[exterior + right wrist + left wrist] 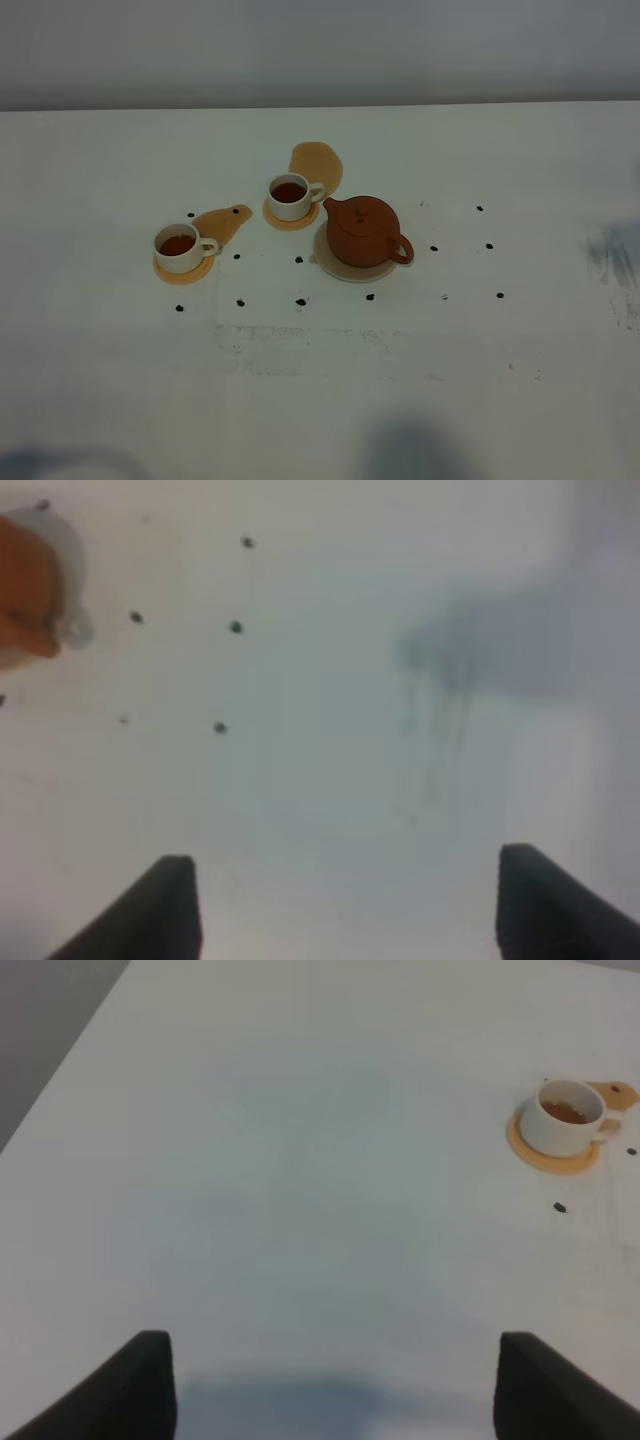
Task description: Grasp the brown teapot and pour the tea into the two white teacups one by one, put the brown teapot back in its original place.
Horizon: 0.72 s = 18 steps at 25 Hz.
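The brown teapot point(362, 231) stands upright on its pale round trivet point(338, 268), spout to the left and handle to the right. The two white teacups hold dark tea on orange-tan coasters: one point(290, 196) just left of the spout, the other point(178, 248) farther left. No gripper shows in the exterior high view. My left gripper point(335, 1390) is open over bare table, with a teacup point(565, 1120) well away from it. My right gripper point(345, 910) is open and holds nothing. The teapot point(25, 590) shows at that frame's edge, far from its fingers.
Two tan spills lie on the white table, one behind the nearer cup point(317, 163) and one beside the left cup point(225, 220). Several small dark specks point(300, 301) dot the surface around the teapot. A grey smudge point(615, 262) marks the right side.
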Each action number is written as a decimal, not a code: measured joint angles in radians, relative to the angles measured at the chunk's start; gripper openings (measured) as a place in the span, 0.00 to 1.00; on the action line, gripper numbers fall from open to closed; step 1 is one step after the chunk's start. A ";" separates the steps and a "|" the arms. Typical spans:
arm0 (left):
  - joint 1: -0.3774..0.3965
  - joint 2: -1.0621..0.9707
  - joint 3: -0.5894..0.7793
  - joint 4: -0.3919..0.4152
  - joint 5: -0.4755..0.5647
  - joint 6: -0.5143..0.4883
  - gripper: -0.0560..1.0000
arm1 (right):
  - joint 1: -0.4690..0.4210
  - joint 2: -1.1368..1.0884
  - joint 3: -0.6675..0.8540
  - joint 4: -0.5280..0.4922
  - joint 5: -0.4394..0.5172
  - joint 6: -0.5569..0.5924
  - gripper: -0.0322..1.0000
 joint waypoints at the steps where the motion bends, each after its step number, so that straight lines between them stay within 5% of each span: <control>1: 0.000 0.000 0.000 0.000 0.000 0.000 0.68 | 0.000 -0.052 0.047 -0.008 0.001 0.027 0.61; 6: 0.000 0.000 0.000 0.000 0.000 0.000 0.68 | 0.000 -0.355 0.319 -0.014 -0.004 0.093 0.61; 13: 0.000 0.000 0.000 0.000 0.000 0.000 0.68 | 0.000 -0.819 0.694 -0.041 -0.128 0.166 0.60; 18: 0.000 0.000 0.000 0.000 0.000 0.000 0.68 | 0.000 -1.082 0.763 -0.070 -0.122 0.174 0.60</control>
